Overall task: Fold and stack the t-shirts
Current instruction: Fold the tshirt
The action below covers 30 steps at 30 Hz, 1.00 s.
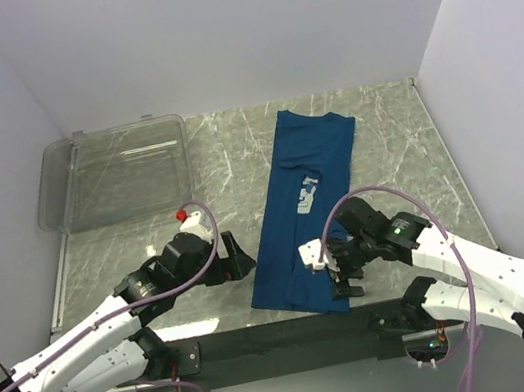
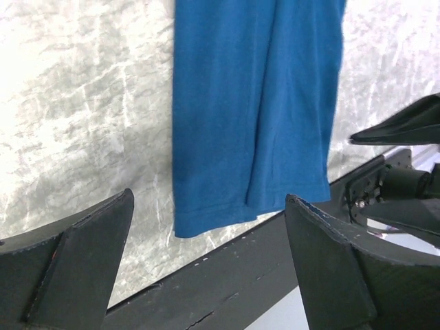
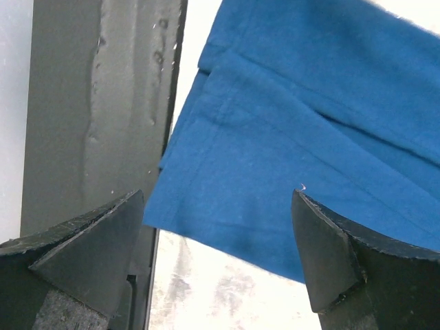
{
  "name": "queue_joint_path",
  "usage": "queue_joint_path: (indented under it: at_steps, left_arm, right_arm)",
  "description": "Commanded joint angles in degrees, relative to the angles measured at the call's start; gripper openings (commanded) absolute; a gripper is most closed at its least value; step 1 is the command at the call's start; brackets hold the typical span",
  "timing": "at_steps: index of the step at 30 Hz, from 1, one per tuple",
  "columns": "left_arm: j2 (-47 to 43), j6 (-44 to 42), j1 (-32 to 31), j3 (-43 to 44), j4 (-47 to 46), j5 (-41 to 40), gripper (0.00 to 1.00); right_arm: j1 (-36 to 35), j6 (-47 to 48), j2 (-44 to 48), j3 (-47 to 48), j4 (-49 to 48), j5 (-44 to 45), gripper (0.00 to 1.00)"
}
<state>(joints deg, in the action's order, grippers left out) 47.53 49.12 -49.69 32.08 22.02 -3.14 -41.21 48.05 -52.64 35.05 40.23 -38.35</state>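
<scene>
ok so quick status. The t-shirt (image 1: 306, 214) is lying on the table (image 1: 224, 152), already folded lengthwise into a long narrow strip. It runs diagonal from far right down toward the near middle, w/ a bit of the pale print (image 1: 307, 191) showing. Its near hem (image 2: 220, 216) reaches the dark strip (image 1: 267, 337) along the near edge of the table. The clear bin (image 1: 116, 171) sits far left, well apart, nothing to do w/ this step afaict.

Left tool (image 1: 240, 259): fingers spread wide, nothing between them, moving just beside the shirt's left edge and not touching it. Right tool (image 1: 343, 278): also wide apart and empty, hovering over the near right corner of the hem. Can't tell if it's brushing the cloth or just above it.

Handling-wise it's thin cotton, so light, floppy, zero stiffness. It'll sag and drag if you grab one point only. Not fragile, not slippery, but the stacked layers can slide apart, so the pinch prob needs to catch all of them.

IMO the best grab is the two near corners of the hem, one per tool. Then lift low and carry them toward the collar end for the crosswise fold. Main risk: catching only the top layer and undoing the long fold.
</scene>
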Motion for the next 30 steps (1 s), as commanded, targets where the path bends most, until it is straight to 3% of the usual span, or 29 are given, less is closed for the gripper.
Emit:
queue_joint_path:
  at_steps: [1, 10, 19, 22, 30]
  left_arm:
    - [-2.0, -2.5, -0.1, 0.0, -6.3, 2.7, 0.98]
    - [0.7, -14.2, -1.8, 3.8, -8.9, 6.1, 1.00]
    - [5.7, -24.8, -9.5, 7.2, -6.7, 3.4, 0.99]
    - [5.8, -24.3, -10.9, 6.0, -6.5, 1.7, 0.99]
    - [-0.8, -12.7, -11.7, -1.9, -10.9, -0.8, 0.99]
  right_arm:
    - [-1.4, -0.9, 1.3, -1.1, 0.0, 2.0, 0.94]
    - [-1.6, 0.9, 3.3, 0.8, 5.4, 4.0, 0.93]
    - [-1.7, 9.6, 0.5, 3.5, 12.9, 7.1, 0.94]
    - [-2.1, 8.9, 1.4, 4.3, 11.7, 6.7, 0.94]
    - [-6.5, 5.2, -1.1, 3.0, 8.4, 9.0, 0.94]
